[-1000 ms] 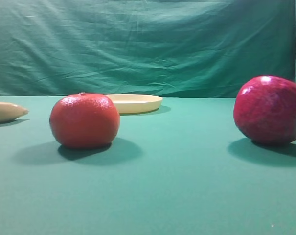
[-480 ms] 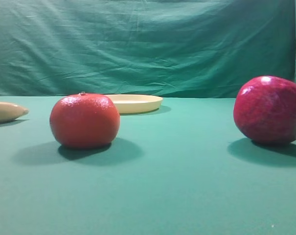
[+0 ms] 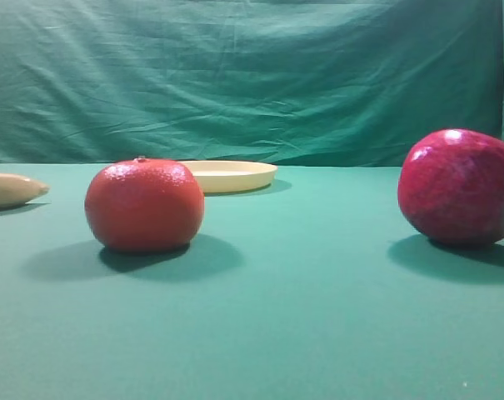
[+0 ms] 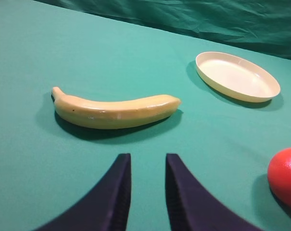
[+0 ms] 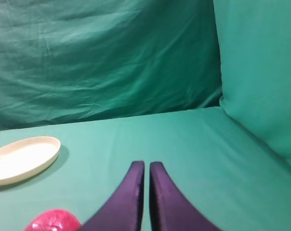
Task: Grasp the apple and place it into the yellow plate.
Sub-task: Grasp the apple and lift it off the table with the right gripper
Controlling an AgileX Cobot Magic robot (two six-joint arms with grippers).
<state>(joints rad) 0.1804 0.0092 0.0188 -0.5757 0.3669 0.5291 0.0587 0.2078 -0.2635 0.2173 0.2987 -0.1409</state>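
Viewing the exterior high frame, you find the apple point(image 3: 457, 187) at right, on the table point(image 3: 301, 317); yellow plate point(image 3: 231, 176) holds nothing. Left gripper point(image 4: 147, 166) slightly parted, right gripper point(image 5: 146, 168) closed, both hold nothing.

Exterior high view: right frame edge clips the glossy dark crimson apple point(image 3: 460, 187); left edge cuts the pale tan banana point(image 3: 12, 190); round orange-red fruit point(image 3: 144, 205) hides the shallow pale yellow plate's point(image 3: 235, 175) near-left rim. Neither tool shows there.
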